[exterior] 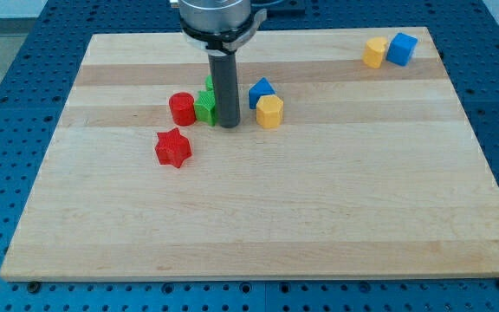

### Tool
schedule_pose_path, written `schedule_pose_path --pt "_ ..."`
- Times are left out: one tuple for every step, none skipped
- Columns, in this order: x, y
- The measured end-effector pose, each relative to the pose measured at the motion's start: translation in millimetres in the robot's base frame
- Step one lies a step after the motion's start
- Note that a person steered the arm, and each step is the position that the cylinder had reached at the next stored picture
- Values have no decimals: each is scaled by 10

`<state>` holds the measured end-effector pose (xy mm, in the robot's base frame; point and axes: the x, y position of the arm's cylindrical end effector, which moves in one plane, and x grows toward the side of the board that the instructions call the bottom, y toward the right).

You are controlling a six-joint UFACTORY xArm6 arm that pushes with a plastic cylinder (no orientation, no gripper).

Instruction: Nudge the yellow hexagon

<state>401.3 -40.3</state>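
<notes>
The yellow hexagon [269, 111] lies on the wooden board [258, 217], a little above the board's middle. My tip [230, 126] rests on the board just left of the yellow hexagon, with a small gap between them. A blue block [261, 91] touches the hexagon's upper left. A green block [206, 107] sits right against my rod's left side, and part of another green block [209, 84] shows behind the rod.
A red round block [182, 109] sits left of the green one. A red star block [173, 147] lies below it. At the board's top right, a yellow block [374, 52] touches a blue cube [401, 48].
</notes>
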Motion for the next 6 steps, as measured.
schedule_pose_path --pt "0 213" --pt "0 305" --pt "0 305" --pt "0 211" --pt "0 -52" --pt "-40 -164"
